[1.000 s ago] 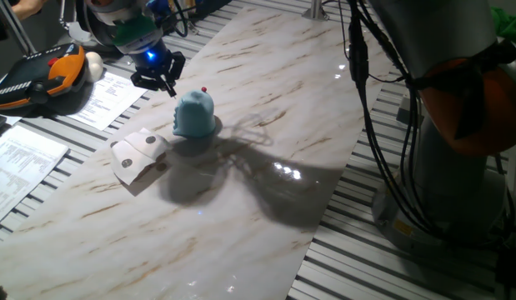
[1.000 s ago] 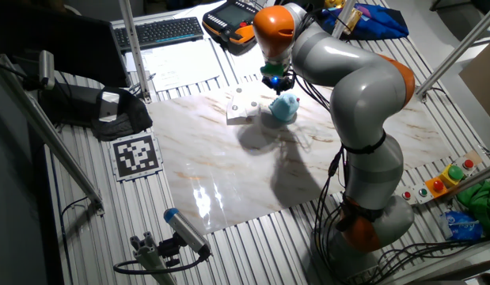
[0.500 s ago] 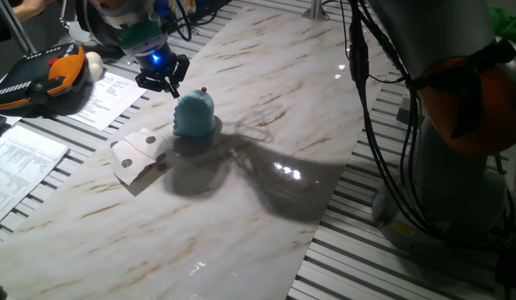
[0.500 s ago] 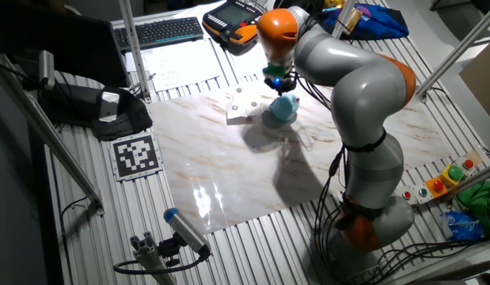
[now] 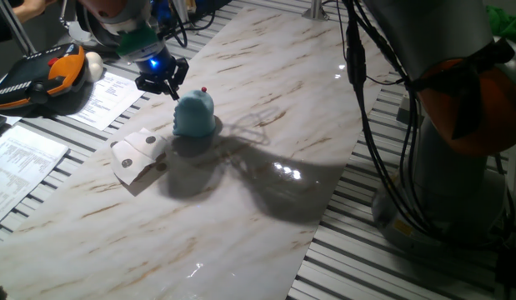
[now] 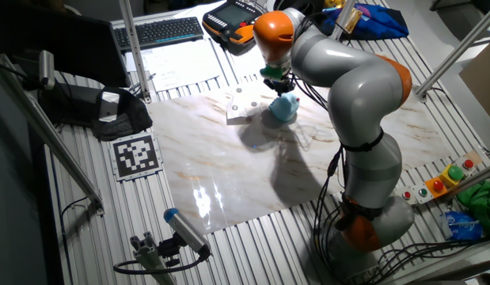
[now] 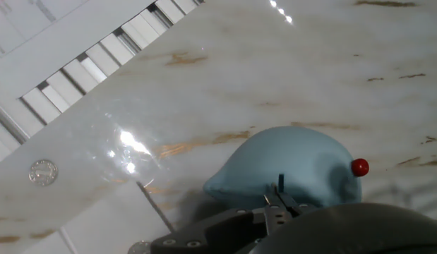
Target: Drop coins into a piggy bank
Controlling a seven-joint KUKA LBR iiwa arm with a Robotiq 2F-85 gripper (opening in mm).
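Hovering: gripper [image 5: 169,86] just above piggy bank [image 5: 193,115]
Jaws: nearly together; any grasp, cannot tell
Coin [image 7: 43,171]: lying apart on table [image 5: 266,125]

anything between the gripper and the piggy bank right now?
Nothing visible. The gripper hangs just above and beside the piggy bank, with only air between them in both fixed views. The off-white block lies off to the side, not in the path. Whether a coin is held cannot be told.

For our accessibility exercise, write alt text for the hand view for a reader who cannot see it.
A light blue dome-shaped piggy bank with a small red knob sits on a marble-patterned table, just beyond the gripper. A silver coin lies far left.
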